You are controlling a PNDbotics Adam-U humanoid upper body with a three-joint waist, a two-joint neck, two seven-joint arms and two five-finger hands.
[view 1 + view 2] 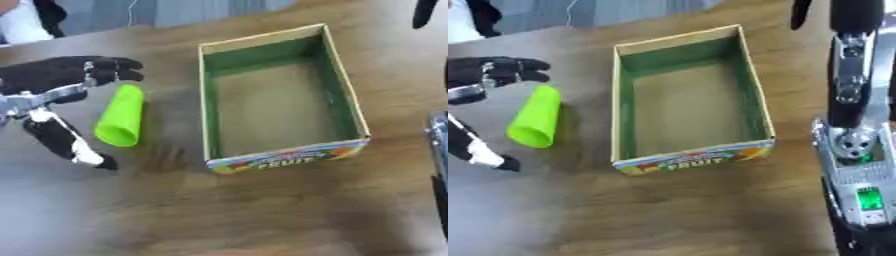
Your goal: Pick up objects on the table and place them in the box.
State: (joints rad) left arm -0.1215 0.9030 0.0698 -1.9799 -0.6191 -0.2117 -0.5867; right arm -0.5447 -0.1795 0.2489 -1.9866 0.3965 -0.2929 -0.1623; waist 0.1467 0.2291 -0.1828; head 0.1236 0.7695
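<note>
Lying on its side on the wooden table [262,215], a green cup [121,116] sits just at three o'clock of the left hand [54,80], long axis twelve to six, mouth toward six. That hand is spread open, fingers above, thumb below, grasping nothing. The empty box [212,125] stands at three o'clock of the cup. The right arm [850,75] hangs well apart, its hand unseen.

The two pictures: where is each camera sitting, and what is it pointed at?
Left eye view: in the robot's head, looking down at the table; shows the left hand open by the green cup.
Right eye view: beside it, same downward look; more of the right arm shows.
Both share the box, cup and hand.
</note>
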